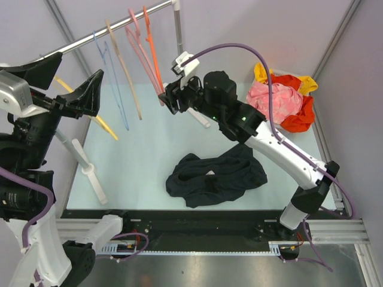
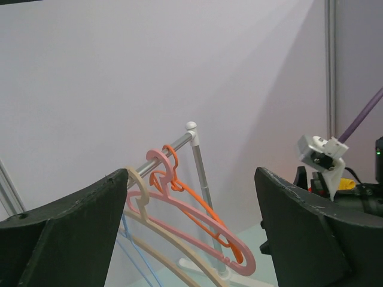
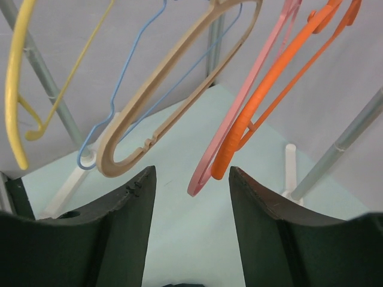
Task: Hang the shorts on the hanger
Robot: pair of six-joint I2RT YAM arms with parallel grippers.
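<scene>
From above, the black soft-fabric shorts point(image 1: 215, 176) lie crumpled in one heap at lower centre of the pale tabletop point(image 1: 137, 161), and their legs are hard to tell apart. Five hangers hang from the metal rail point(image 1: 78, 40) at upper left. One is the thin pale-pink plastic hanger point(image 1: 142, 54), beside an orange plastic hanger point(image 1: 152, 54), with the right tool point(image 1: 164, 98) at their lower ends. The left tool point(image 1: 66, 81) is at far left.

Left wrist: the left tool point(image 2: 191, 239) gapes wide and empty. Four hangers show, the pink point(image 2: 246, 263) among them.

Right wrist: the right tool point(image 3: 191, 197) stands partly apart, gripping nothing. The pink hanger's tip point(image 3: 206, 164) hangs just above the gap.
</scene>
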